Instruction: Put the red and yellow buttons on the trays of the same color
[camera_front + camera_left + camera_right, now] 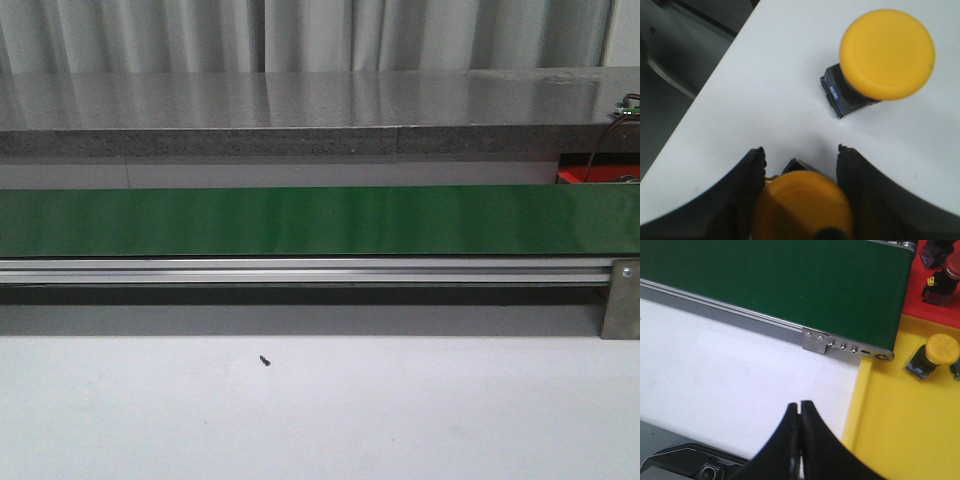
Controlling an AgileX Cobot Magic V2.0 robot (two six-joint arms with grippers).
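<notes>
- Front view: we see a bare white table (320, 420) in the foreground, with one small dark speck (265, 361) on it left of centre. Neither arm shows in this view.
- Behind the table a green belt (300, 220) runs across the full width on a metal rail (300, 270). A metal bracket (620, 298) stands at the rail's right end.
- Beyond the belt we note a grey stone-like ledge (300, 110) and pale curtains (300, 30). At the far right, behind the belt, a sliver of red (585, 176) shows; we cannot tell what it is from here.
- Left wrist view: the left gripper (802, 172) has its jaws closing around a yellow button (802, 205), one dark finger (747, 195) on each side of the cap.
- A second yellow button (887, 54) stands on the white table just beyond the fingers, apart from the first one. Its dark body (837, 97) with a blue mark sticks out under the cap.
- Right wrist view: the right gripper (800, 412) has its jaws together, tips touching, nothing between them. It hangs over the white table near the edge of a yellow tray (900, 430).
- On the yellow tray a yellow-capped button (935, 354) stands upright near the belt's end.
- A red tray (940, 315) sits just beyond the yellow tray, touching it. Red-capped buttons (942, 282) lie on it, partly cut off by the frame edge.
</notes>
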